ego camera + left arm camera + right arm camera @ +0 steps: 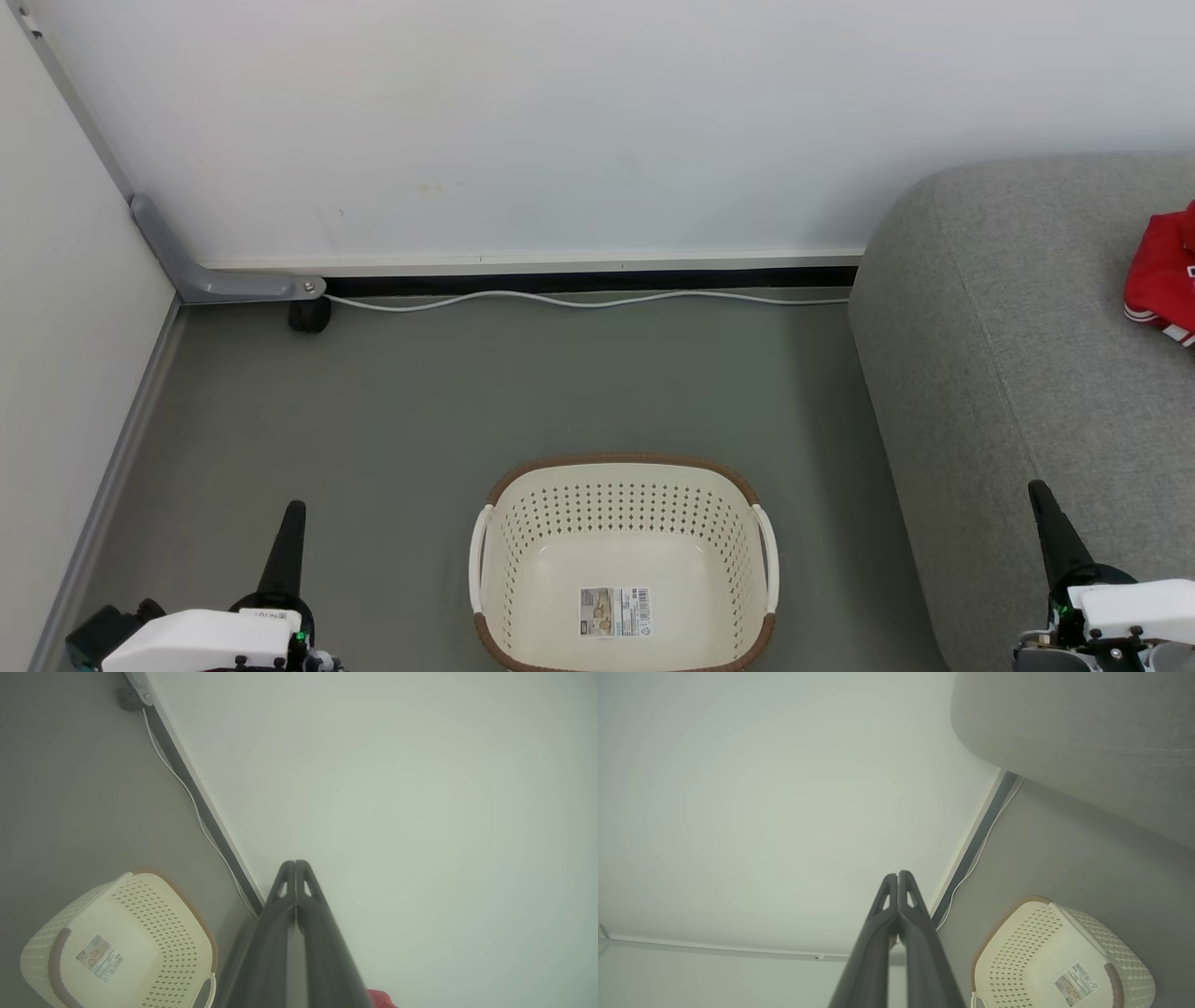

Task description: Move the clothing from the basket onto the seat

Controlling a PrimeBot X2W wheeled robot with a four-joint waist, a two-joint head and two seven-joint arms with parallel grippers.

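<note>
— What's left of the basket (624,509)?
— The left jaws, pressed together, over the floor (420,392).
— And right of it?
— The sofa (1008,373); the right jaws, also together; farthest right, red clothing (1162,271) lying on the sofa.

The floor (401,401) lies open from 9 to 12 o'clock of the basket (624,459), whose mouth stands free from above. At 3 o'clock the seat (990,392) walls off that side, near the basket. At 12 o'clock a cable (579,300) and, at 10, a black caster (309,316) hug the wall (560,121).
</note>
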